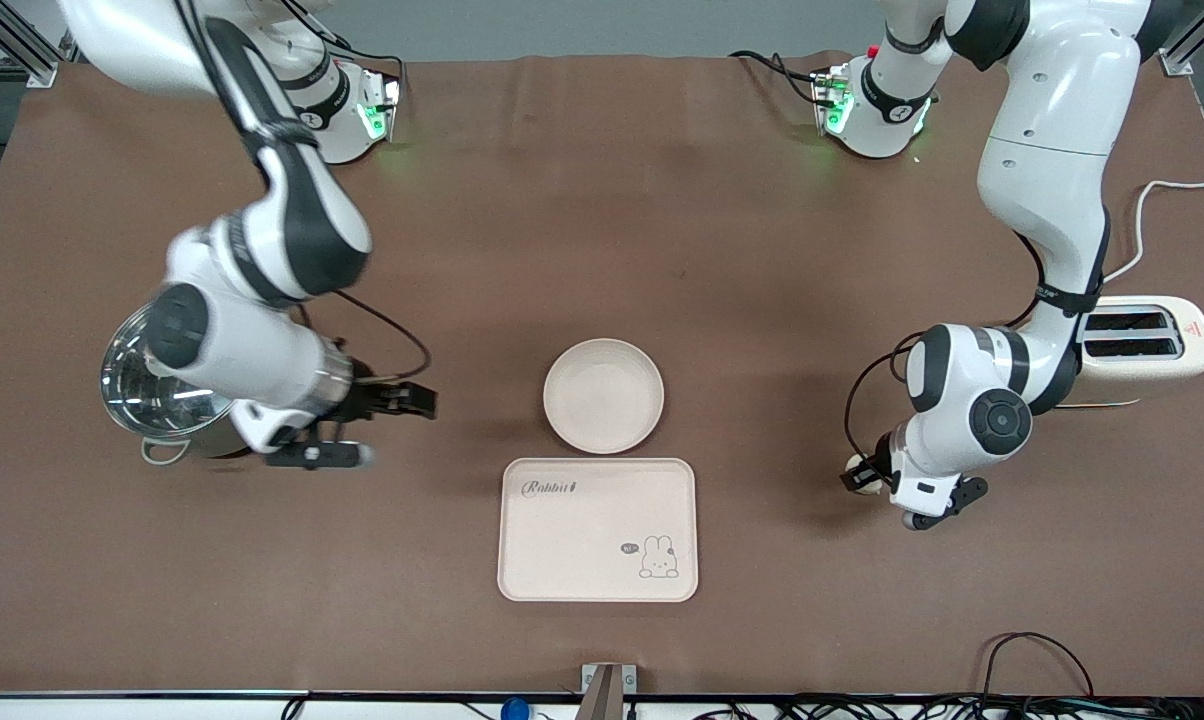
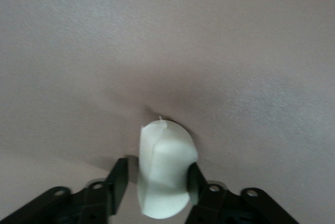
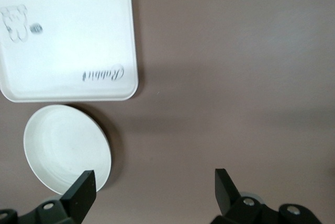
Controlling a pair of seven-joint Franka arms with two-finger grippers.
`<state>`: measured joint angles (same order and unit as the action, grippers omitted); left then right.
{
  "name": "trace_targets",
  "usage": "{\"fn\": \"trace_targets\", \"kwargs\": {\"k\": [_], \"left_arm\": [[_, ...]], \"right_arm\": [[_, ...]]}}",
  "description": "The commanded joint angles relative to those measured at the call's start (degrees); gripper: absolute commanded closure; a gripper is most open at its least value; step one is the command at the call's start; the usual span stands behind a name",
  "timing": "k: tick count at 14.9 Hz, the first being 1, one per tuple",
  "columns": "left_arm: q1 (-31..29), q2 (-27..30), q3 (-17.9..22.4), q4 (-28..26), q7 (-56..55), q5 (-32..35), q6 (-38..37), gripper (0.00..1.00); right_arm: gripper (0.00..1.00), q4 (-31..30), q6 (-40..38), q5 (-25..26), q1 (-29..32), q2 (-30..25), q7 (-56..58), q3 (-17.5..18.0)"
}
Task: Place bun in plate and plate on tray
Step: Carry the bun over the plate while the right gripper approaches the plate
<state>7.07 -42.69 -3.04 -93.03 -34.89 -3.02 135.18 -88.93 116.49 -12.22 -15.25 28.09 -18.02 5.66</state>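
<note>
The bun [image 2: 165,169], a small cream-white lump, lies on the brown table between the fingers of my left gripper [image 2: 155,181]. One finger touches it and a thin gap shows at the other. In the front view the bun [image 1: 861,472] peeks out at the left gripper [image 1: 868,480], toward the left arm's end of the table. The round plate [image 1: 603,395] sits empty mid-table, and the Rabbit tray [image 1: 598,530] lies just nearer to the front camera. My right gripper [image 1: 397,430] is open and empty over bare table beside the plate [image 3: 67,150] and tray [image 3: 68,41].
A steel pot with a glass lid [image 1: 147,390] stands under the right arm's wrist. A cream toaster [image 1: 1147,348] stands at the left arm's end of the table, with a white cable [image 1: 1147,215] running from it.
</note>
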Motion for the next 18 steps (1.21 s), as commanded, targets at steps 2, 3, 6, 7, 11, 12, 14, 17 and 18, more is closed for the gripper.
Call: {"fn": "trace_targets", "kwargs": {"k": [2,3,6,7,11,12,14,17,18], "left_arm": [[0.3,-0.7,-0.6,0.3,-0.7,-2.3,0.4,0.97],[0.3,-0.6,-1.4,0.3,-2.1,-2.3,0.2,0.98],[1.7,0.5,-5.9,0.7,-11.9,-2.2,-0.3,0.98],[3.0,0.9,-7.5,0.7,-16.5,-2.1,-0.3,0.98],[13.6,0.7,-8.9,3.6,-34.9,-1.5,-0.3,0.98],[16.3,0.4,-8.8,4.6,-38.3,-1.5,-0.3,0.98],[18.8,0.1,-8.9,4.7,-41.8,-1.6,-0.2,0.98],[22.2,-0.1,-8.9,4.7,-46.3,-1.7,0.3,0.96],[23.8,-0.9,-8.9,4.7,-47.3,-1.8,0.4,0.95]], "right_arm": [[0.00,0.7,3.6,-3.5,-6.4,6.6,-4.1,-0.5],[0.00,0.5,5.7,-3.7,-7.9,8.4,-4.1,-0.5],[0.00,-2.2,13.5,-3.8,-10.9,10.9,-4.3,-0.5],[0.00,-3.5,15.9,-3.8,-11.9,11.5,-4.3,-0.4],[0.06,-6.6,22.5,-3.8,-14.4,12.4,-4.3,-0.4],[0.16,-6.9,22.6,-3.8,-14.4,12.4,-4.3,-0.4],[0.37,-7.0,22.6,-3.8,-14.4,12.5,-4.3,-0.5],[0.61,-6.9,23.4,-3.8,-14.2,13.4,-4.1,-0.5],[0.69,-7.0,24.0,-3.8,-14.3,13.7,-4.2,-0.5]]}}
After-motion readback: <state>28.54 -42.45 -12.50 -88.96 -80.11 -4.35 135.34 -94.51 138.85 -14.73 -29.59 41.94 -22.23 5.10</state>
